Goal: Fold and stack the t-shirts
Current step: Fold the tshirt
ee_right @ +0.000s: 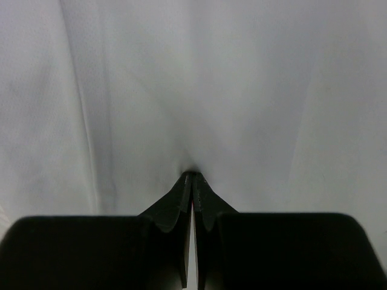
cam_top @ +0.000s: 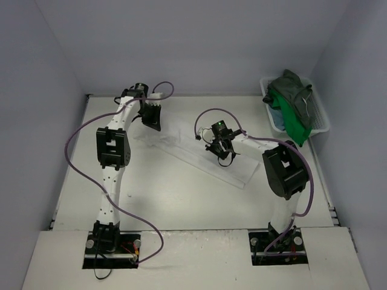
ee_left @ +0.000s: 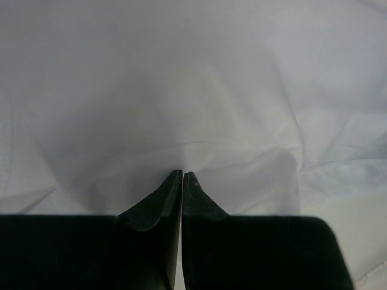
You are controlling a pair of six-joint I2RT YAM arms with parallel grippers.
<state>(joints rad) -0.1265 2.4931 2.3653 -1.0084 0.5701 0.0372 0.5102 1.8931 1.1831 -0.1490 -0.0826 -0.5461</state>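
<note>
White t-shirt point(cam_top: 188, 152) lies spread on the tabletop point(cam_top: 72, 181) as a long diagonal band, running from far-left by the left arm point(cam_top: 112, 148) down to near-right just in front of the right arm point(cam_top: 284, 170); white on white, so edges are hard to trace in top view. Left jaws are down at the band's far-left end, right jaws near the mid/right part of it, the two well apart. Left wrist view: left jaws pressed together, only a hairline gap, white cloth puckered right at the tips w/ creases fanning up and out, so closed on the shirt fabric. Right wrist view: same thing, right jaws closed tight, cloth pulled into a small pinch at the tips w/ long soft folds running upward. Both wrist views are filled w/ white cloth. Other shirts sit in the white mesh basket point(cam_top: 321, 116) at the far-right corner, well apart from both arms: dark grey-green shirt point(cam_top: 294, 90) on top, bright green shirt point(cam_top: 297, 125) draped over the near rim, a bit of teal-blue shirt point(cam_top: 276, 115) at the left side. Can't tell how they're folded.
</note>
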